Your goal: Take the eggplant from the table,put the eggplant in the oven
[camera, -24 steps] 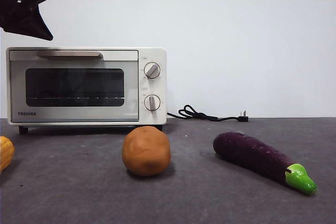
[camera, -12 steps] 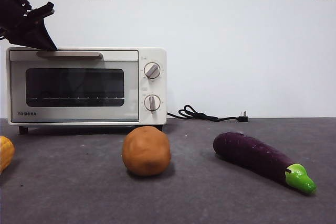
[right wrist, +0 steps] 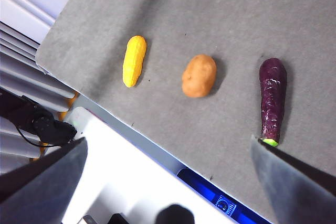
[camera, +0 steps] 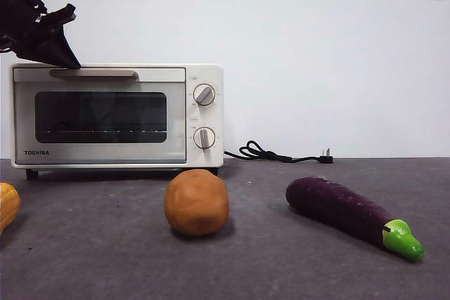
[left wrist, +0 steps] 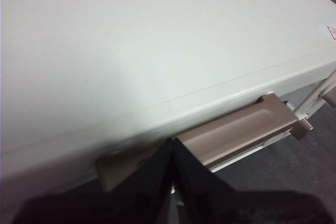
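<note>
in the front view the oven (camera: 116, 116) stands at the left of the frame on the dark grey table (camera: 281, 265), its glass door up and closed, with the beige bar handle (camera: 93, 73) across the top of the door. the left gripper (camera: 65, 61) hangs in the upper left corner of the frame, its black tip right at the handle's left end; in the left wrist view its jaws meet in a narrow point just at the handle, nothing between them. the eggplant (camera: 348, 213) lies on the table at the lower right, green stem cap toward the right edge. an orange-brown ball-like item (camera: 196, 202) sits at centre, well apart from it. the right gripper (right wrist: 168, 182) hangs high over the table, jaws spread wide.
</note>
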